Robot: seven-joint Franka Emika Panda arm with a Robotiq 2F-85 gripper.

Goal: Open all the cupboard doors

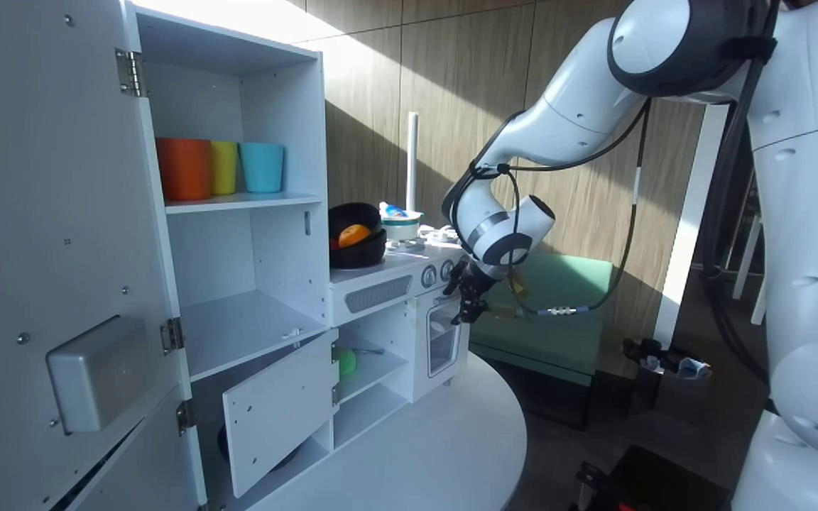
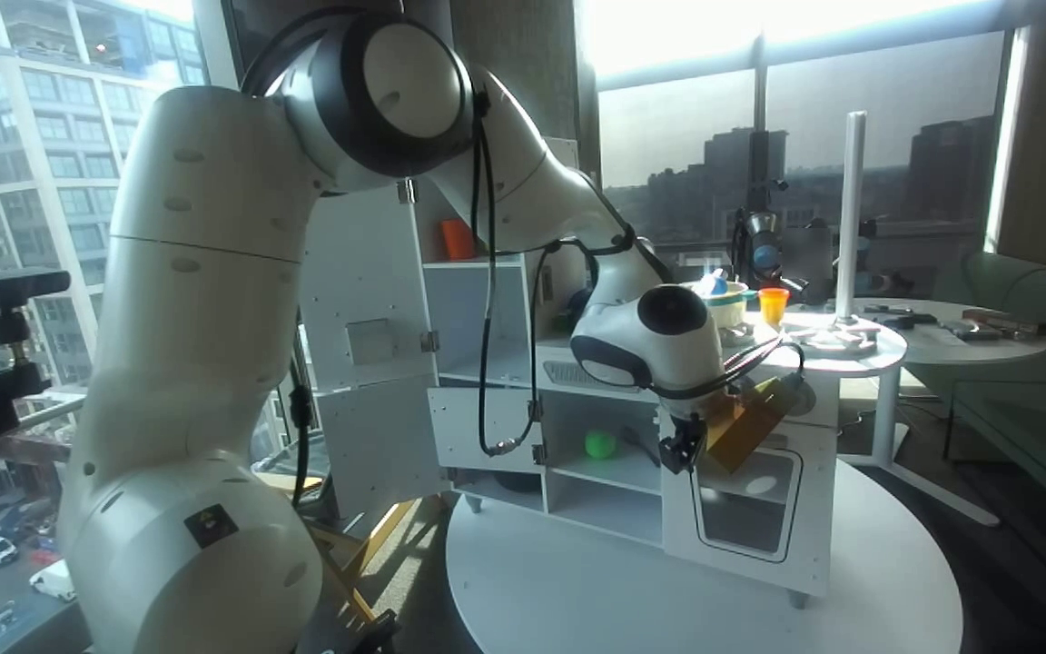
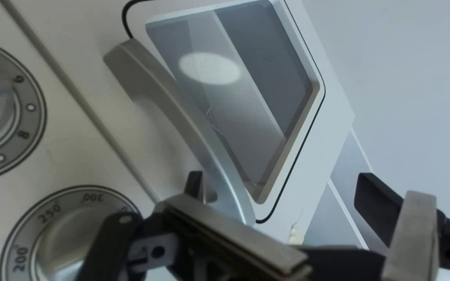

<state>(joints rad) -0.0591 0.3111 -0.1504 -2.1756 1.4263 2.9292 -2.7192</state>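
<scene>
Progress, counted from the cupboard doors in sight: three open, one outstanding. Upper door (image 1: 33,191), fitted with a grey box (image 1: 100,372), is swung wide, leaving the orange cup (image 1: 184,169) exposed on its shelf. Lower door (image 1: 150,458), directly beneath, is also swung outward. Middle door (image 1: 285,411) stands out from its hinges, giving access to the bay with the green item (image 2: 600,444).

Outstanding: oven door (image 2: 745,509), at the opposite end of the toy kitchen (image 1: 378,294) from the upper door. It sits flush in both exterior views and reads as closed. Its grey handle (image 3: 190,125) lies along the edge nearest the control knobs (image 3: 65,242).

Gripper (image 3: 280,183) is at this handle, fingers (image 3: 377,207) well apart, nothing clamped. In the wrist view one end of the handle appears between the fingertips; from where I stand, contact cannot be confirmed.

Assessment: the step appears to be alignment for the last door. The next action probably calls for hooking or gripping the handle, then drawing the door outward. Caution: the oven door's hinges are not visible, so its swing direction cannot be stated; a pull off its arc could slip.
</scene>
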